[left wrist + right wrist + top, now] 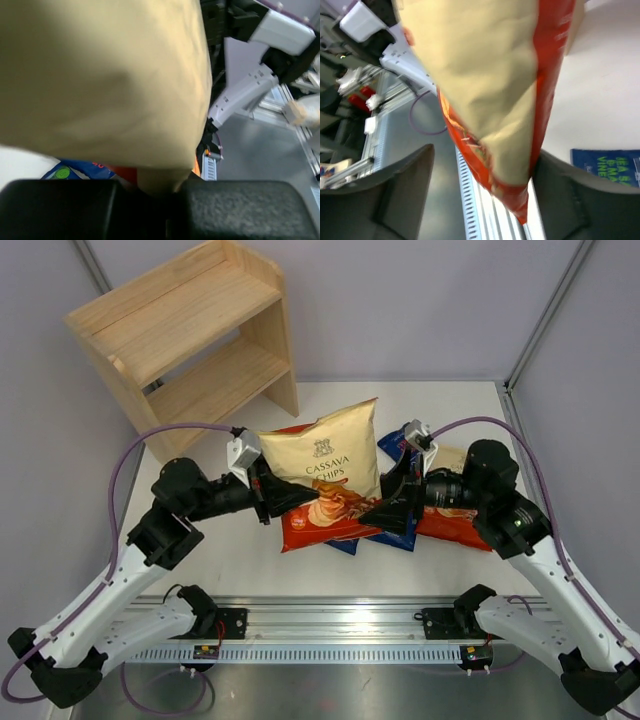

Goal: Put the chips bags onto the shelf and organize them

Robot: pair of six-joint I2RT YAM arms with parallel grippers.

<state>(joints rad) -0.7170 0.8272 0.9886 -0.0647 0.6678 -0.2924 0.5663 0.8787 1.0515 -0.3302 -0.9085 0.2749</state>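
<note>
At the far left of the bench (225, 560), the shelf (190, 335) is being shown standing upright at the back corner, well apart from all the bags. Toward the middle, the left hand (272, 498) is being reached in from the left. Its fingers (60, 210) are being pressed together on the left side edge of a Cassava bag (322, 455). In the left wrist view a cream fold of that bag (100, 75) is being pinched between the two black pads. The bag is being held upright above the bench, its printed front turned toward the overhead camera, over a pile of other bags. Below it a blue bag (345, 546) is being left flat on the bench, mostly covered.

At the bag's lower right corner the right hand (392, 508) is being held with its fingers (395, 195) apart, one on either side of the bag (485, 90). One finger is being kept well clear of it. The other is just beside the red edge, and whether it is touching cannot be told. Behind this hand a second blue bag (400, 443) is being left on the bench. Farthest right, a second Cassava bag (455, 528) is lying flat under the right arm.
</note>
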